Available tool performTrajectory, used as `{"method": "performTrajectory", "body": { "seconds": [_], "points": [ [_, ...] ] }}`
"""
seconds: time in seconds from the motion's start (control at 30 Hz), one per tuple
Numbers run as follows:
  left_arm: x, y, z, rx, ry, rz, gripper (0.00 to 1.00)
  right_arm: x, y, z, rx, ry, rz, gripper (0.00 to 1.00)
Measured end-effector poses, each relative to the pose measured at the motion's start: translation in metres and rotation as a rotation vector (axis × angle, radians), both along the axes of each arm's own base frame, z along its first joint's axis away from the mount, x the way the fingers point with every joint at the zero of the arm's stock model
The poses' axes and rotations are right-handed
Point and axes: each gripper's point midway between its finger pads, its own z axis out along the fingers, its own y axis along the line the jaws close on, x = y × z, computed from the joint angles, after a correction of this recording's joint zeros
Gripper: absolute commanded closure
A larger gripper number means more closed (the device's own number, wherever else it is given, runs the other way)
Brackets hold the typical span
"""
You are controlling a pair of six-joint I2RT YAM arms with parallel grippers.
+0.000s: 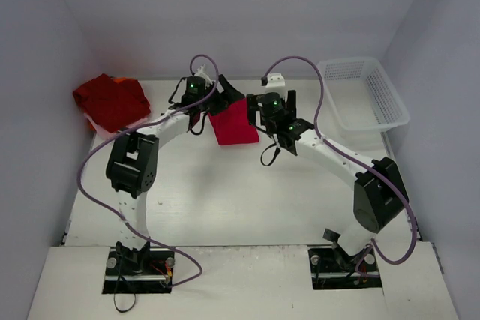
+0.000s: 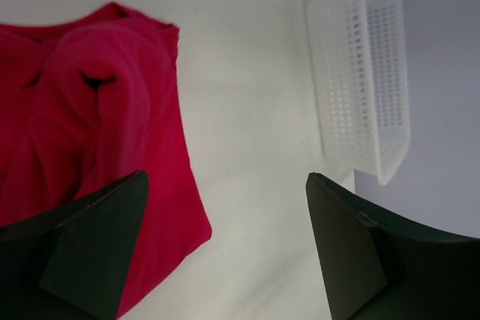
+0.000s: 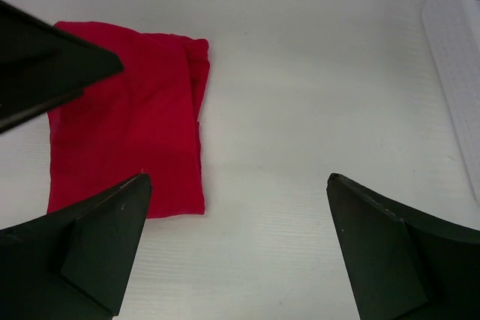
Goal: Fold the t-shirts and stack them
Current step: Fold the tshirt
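A folded red t-shirt lies flat on the table between my two grippers. In the left wrist view the same t-shirt shows a rolled fold on top, and in the right wrist view it is a neat rectangle. A pile of darker red t-shirts sits at the far left of the table. My left gripper hovers open over the folded shirt's back edge with nothing between its fingers. My right gripper is open and empty, just to the right of the shirt.
A white mesh basket stands at the back right, also seen as the basket and the basket. A small white block is part of my right arm's wrist. Purple cables loop over both arms. One finger of the left gripper shows in the right wrist view.
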Motion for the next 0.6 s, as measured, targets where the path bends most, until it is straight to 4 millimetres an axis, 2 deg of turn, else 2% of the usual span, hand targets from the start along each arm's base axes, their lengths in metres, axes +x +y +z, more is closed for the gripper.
{"method": "performTrajectory", "body": {
  "seconds": [0.1, 0.2, 0.33, 0.5, 0.6],
  "points": [
    [-0.003, -0.014, -0.033, -0.005, 0.061, -0.039, 0.20, 0.002, -0.007, 0.004, 0.007, -0.008, -0.015, 0.00],
    [-0.006, -0.023, -0.050, -0.017, 0.093, -0.060, 0.20, 0.003, -0.010, 0.007, 0.013, -0.013, -0.023, 0.00],
    [-0.005, -0.032, -0.047, -0.054, 0.080, -0.079, 0.20, 0.004, -0.012, 0.007, 0.013, -0.012, -0.027, 0.00],
    [0.001, -0.035, -0.033, -0.072, 0.041, -0.080, 0.20, 0.002, -0.013, 0.003, 0.007, -0.005, -0.027, 0.00],
    [0.002, -0.034, -0.033, -0.062, 0.037, -0.072, 0.20, 0.002, -0.014, 0.003, 0.007, -0.005, -0.028, 0.00]
  ]
}}
